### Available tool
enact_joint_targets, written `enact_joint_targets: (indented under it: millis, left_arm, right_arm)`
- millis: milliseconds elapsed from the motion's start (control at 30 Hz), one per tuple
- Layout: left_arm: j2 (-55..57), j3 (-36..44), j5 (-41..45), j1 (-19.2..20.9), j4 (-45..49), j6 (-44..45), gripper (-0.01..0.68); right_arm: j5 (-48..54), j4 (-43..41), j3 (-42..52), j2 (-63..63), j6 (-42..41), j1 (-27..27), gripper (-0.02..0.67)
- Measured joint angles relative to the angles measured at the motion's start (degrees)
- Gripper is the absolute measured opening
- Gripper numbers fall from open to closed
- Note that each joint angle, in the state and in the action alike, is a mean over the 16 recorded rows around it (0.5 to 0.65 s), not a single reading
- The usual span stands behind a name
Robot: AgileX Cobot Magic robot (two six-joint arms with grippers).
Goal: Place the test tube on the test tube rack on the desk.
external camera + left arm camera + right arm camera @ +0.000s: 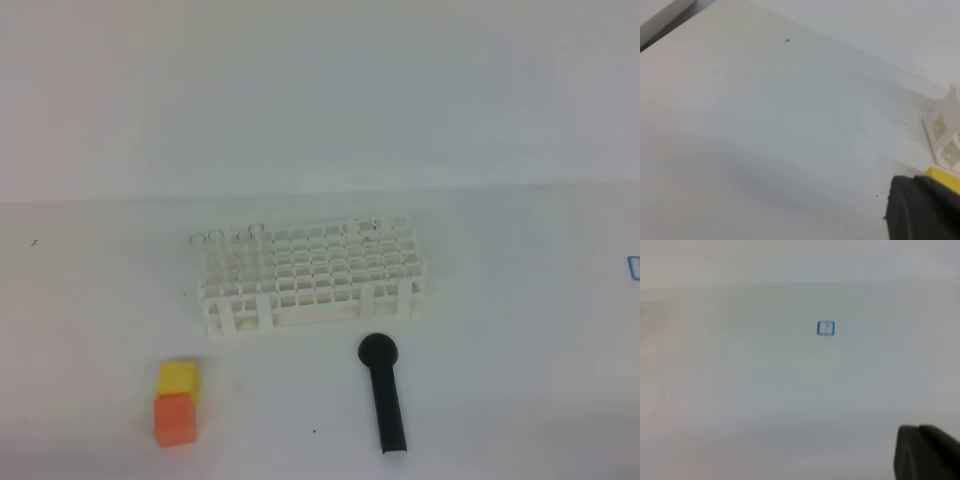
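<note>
The white test tube rack (310, 272) stands on the white desk (500, 400) near the middle. Several clear test tubes (213, 238) stand upright in its left end holes, with round rims showing; another rim (372, 225) shows near the back right. No tube lies loose on the desk. Neither gripper shows in the exterior high view. In the left wrist view a black gripper part (920, 212) fills the bottom right corner, near the rack's corner (946, 132). In the right wrist view a black gripper part (926, 452) sits over bare desk. Both show their jaws closed.
A black round-headed stick (384, 395) lies in front of the rack. A yellow cube (178, 378) and an orange cube (175, 419) sit at the front left; the yellow one also shows in the left wrist view (945, 177). A small blue square mark (825, 328) is on the desk.
</note>
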Motion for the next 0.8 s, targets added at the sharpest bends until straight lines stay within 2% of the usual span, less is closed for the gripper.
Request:
enact_joint_targets:
  millis: [433,800]
  left_arm:
    - [0.0,0.0,0.29,0.0,0.0,1.1,-0.001]
    - [0.0,0.0,0.56,0.0,0.0,1.19,-0.001]
  right_arm:
    - [5.77,-2.32,0.17,-3.86,-1.41,0.13,-0.001]
    - [5.93,-2.82,0.14,-3.86,-2.45,4.31,-0.001]
